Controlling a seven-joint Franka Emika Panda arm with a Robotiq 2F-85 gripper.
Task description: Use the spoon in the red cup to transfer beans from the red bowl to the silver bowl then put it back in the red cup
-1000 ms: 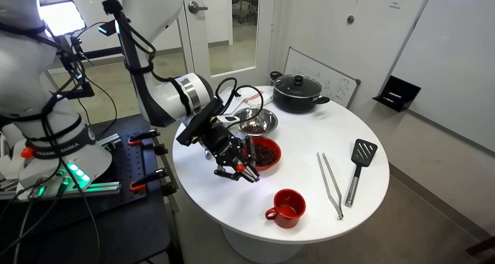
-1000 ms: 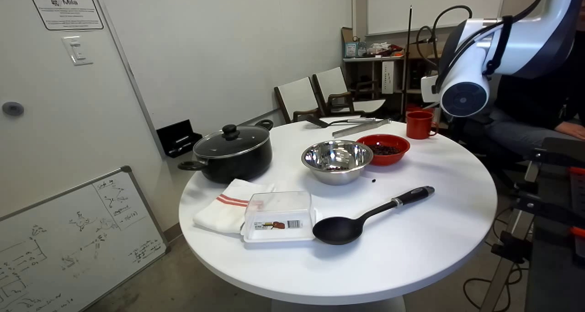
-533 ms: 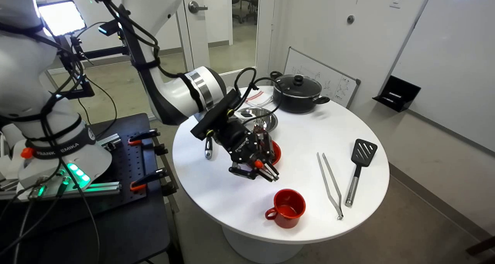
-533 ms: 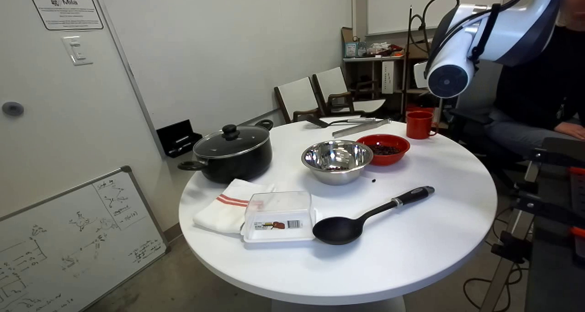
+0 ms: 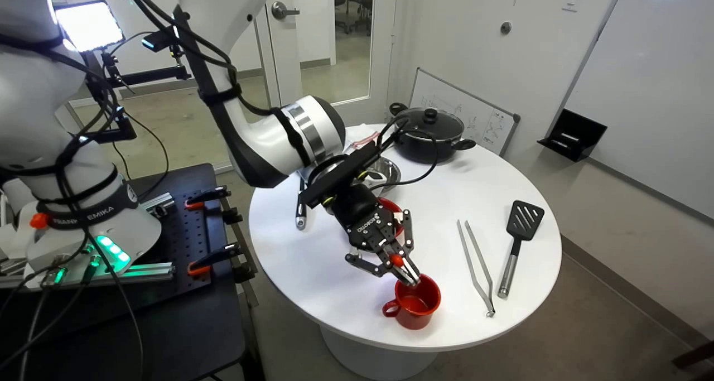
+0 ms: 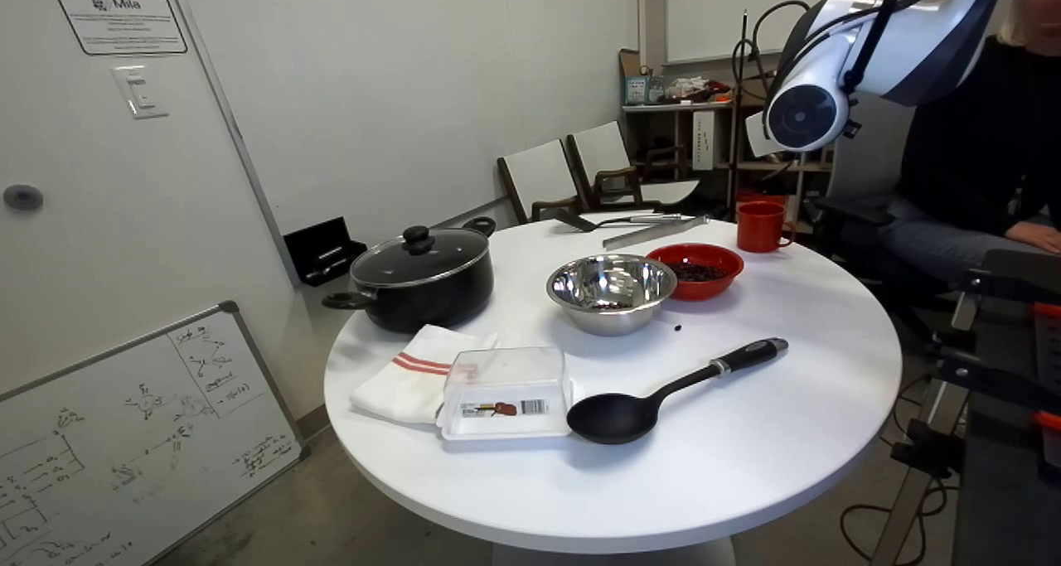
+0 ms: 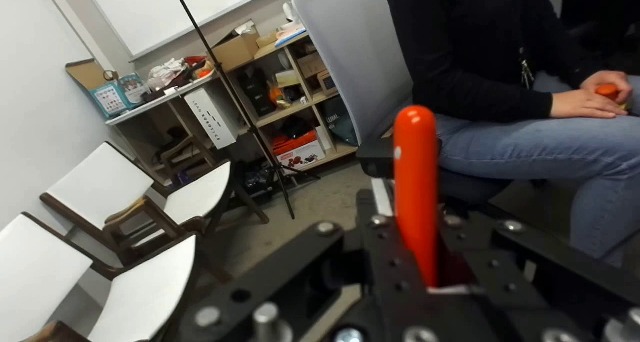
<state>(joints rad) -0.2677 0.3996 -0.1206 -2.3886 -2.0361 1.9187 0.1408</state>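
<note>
My gripper (image 5: pixel 411 275) is shut on the spoon, whose orange-red handle (image 7: pixel 416 182) stands up between the fingers in the wrist view. The handle's end shows as a red tip (image 5: pixel 396 260) in an exterior view; the spoon's head is hidden. The fingertips appear over the back rim of the red cup (image 5: pixel 415 317), which stands upright; the fingertips are high above the table. The red bowl (image 6: pixel 721 286) holds dark beans (image 6: pixel 695 271) and stands beside the silver bowl (image 6: pixel 609 321), which has a few beans (image 6: pixel 613 306) at its bottom. The arm partly covers both bowls in an exterior view.
A black lidded pot (image 6: pixel 431 288), striped cloth (image 6: pixel 406 384), clear plastic box (image 6: pixel 506 392) and large black spoon (image 6: pixel 613 418) lie on the table. Tongs (image 5: pixel 474 272) and a slotted spatula (image 5: pixel 524 225) lie near the cup. One loose bean (image 6: pixel 678 327) is on the tabletop. A person (image 7: pixel 475 56) sits beyond.
My gripper has moved a short way, high above the table, carrying the spoon. The arm has risen in an exterior view. The bowls and cup have not moved.
</note>
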